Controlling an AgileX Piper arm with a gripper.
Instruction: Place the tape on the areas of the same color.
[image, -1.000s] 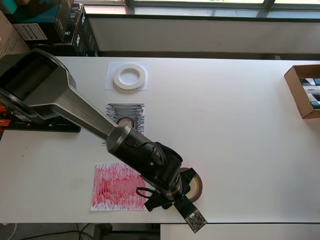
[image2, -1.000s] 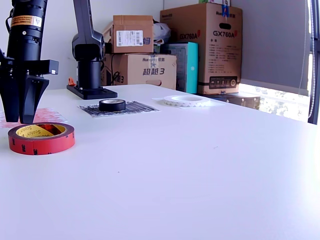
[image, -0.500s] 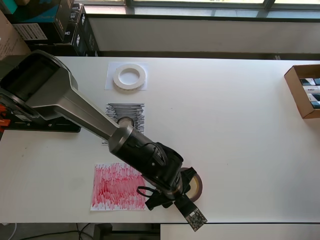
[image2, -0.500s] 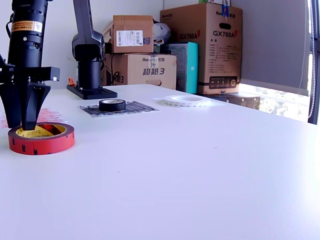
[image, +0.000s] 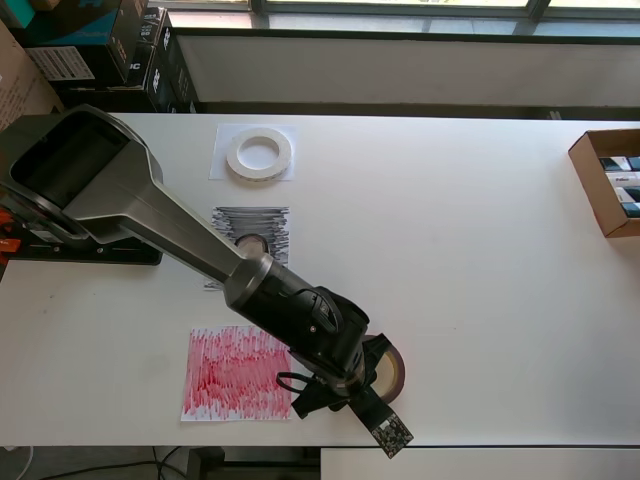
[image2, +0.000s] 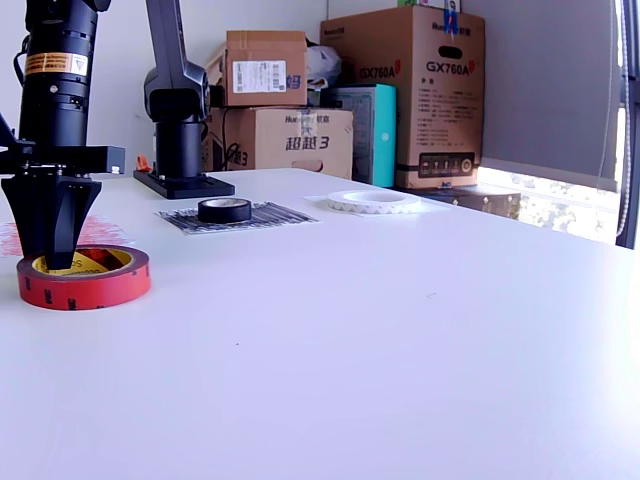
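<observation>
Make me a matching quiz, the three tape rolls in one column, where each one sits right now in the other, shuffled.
Things:
1. black roll
2. white ring
3. red roll

Places:
A. on bare table, beside the red sheet, under the gripper
B. on the black scribbled sheet
C. on the plain white sheet

Pairs: 1-B, 2-C, 3-A

fingers (image2: 47, 262) lowered, now astride red tape roll's rim

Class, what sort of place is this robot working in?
Probably an office or lab storeroom corner: stacked cardboard boxes behind a white table, a window at the exterior view's right, and a robot arm base clamped on the tabletop.
</observation>
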